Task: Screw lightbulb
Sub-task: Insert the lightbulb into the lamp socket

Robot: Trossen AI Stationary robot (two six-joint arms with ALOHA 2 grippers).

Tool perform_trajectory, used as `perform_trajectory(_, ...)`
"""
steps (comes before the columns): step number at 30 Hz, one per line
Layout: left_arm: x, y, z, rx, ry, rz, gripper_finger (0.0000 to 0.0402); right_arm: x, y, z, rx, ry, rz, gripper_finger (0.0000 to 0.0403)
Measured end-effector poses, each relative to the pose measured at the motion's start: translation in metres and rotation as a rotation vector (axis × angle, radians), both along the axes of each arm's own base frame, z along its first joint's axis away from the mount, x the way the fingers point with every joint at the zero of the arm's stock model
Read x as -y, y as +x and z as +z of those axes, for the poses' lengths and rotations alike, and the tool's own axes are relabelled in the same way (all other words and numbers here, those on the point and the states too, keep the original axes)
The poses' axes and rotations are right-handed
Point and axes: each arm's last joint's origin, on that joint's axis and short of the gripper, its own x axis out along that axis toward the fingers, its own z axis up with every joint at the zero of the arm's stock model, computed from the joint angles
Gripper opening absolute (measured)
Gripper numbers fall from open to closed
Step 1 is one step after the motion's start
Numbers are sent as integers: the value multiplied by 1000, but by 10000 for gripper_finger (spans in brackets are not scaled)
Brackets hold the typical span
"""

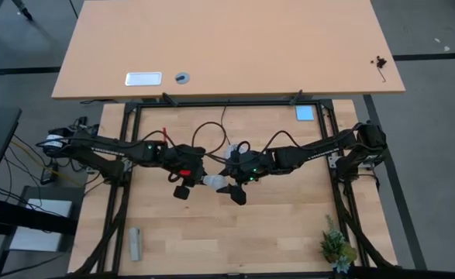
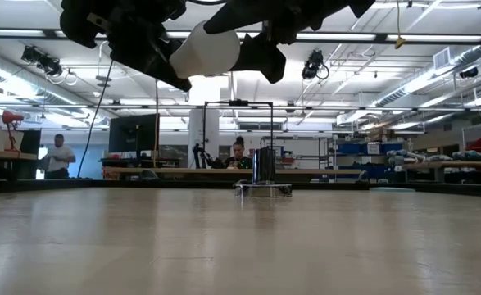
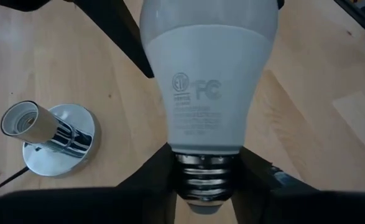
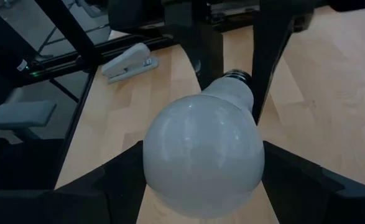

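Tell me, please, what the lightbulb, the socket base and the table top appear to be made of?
Lightbulb: matte white frosted shell, probably plastic or glass, printed marks on its neck, with a ridged metal screw cap. Socket base: polished, mirror-bright metal, likely chrome, with a pale socket sleeve. Table top: light wood with visible grain and plank seams.

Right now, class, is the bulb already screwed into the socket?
No: the left wrist view shows the lightbulb held up with its threaded base bare, while the socket on the table is open.
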Motion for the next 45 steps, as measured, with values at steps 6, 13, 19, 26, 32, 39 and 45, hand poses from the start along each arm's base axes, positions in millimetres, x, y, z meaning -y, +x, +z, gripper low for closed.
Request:
perform_trajectory(6,0,0,0,5,-1,0,98,0,0,0,-2,-4,3,288)
perform_trajectory(13,0,2,3,40,16,3,98,1,-5,9,14,-10,2,288)
perform_trajectory(19,-1,4,12,127,36,24,98,4,-18,32,74,-58,7,289)
perform_trajectory(26,-11,6,36,326,46,61,98,9,-44,72,188,-155,-25,289)
perform_trajectory(32,-28,10,51,468,-4,96,98,15,-70,106,296,-265,-79,288)
perform_trajectory(39,-46,9,53,509,-59,94,98,23,-105,142,415,-397,-187,287)
perform_trajectory(45,-55,10,61,593,-87,78,98,27,-124,161,484,-445,-237,287)
